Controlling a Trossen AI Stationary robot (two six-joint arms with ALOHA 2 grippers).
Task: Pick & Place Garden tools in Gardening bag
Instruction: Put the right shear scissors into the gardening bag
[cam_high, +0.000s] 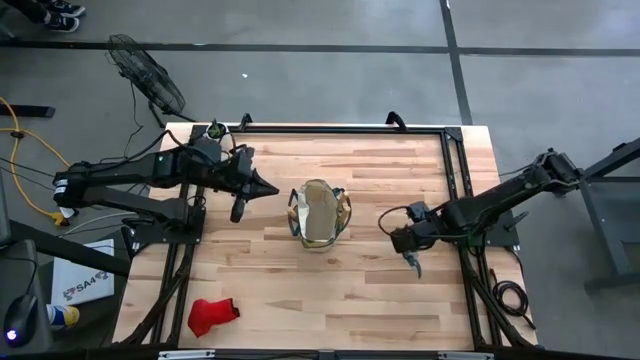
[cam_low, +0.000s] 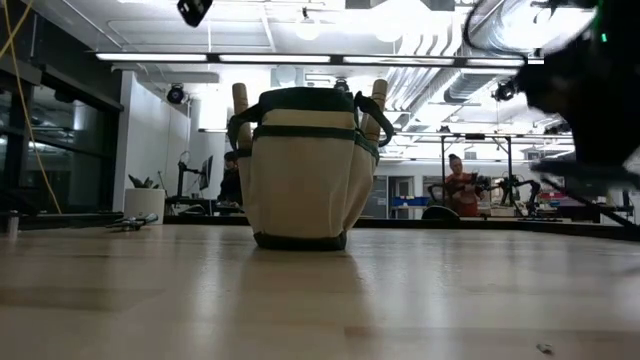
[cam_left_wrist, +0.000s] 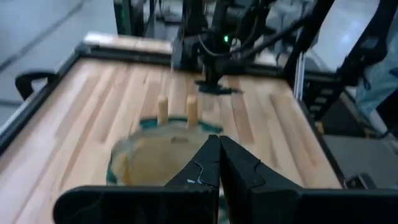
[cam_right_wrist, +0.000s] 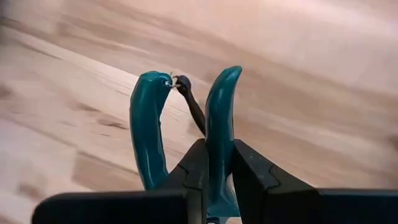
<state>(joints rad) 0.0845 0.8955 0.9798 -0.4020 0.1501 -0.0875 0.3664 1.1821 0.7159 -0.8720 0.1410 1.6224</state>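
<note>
From above, on the wooden desk (cam_high: 330, 290), the tan bag (cam_high: 320, 215) stands at the middle. The left gripper (cam_high: 262, 186) hangs just left of the bag, jaws clenched on nothing. The right gripper (cam_high: 408, 246) sits right of the bag, well apart from it, low over the desk, with shears (cam_high: 414, 262) under it. A red glove (cam_high: 212, 314) lies near the front left corner, far from both arms.

At desk height, the bag (cam_low: 305, 170) stands upright, with wooden handles (cam_low: 241, 100) poking above its rim. A dark blur at the right edge is probably the right arm. The shears cannot be made out here.

From the left wrist, the clenched jaws point at the bag's open mouth (cam_left_wrist: 161, 155), with 2 handles (cam_left_wrist: 163, 109) at its far rim.

From the right wrist, the jaws grasp only 1 of the 2 green handles of the shears (cam_right_wrist: 211, 124); the other handle splays free. This looks like the main risk: held by 1 handle, the shears may pivot or slip during the lift, or the free handle may catch the bag's rim or the 3 tools already inside.
</note>
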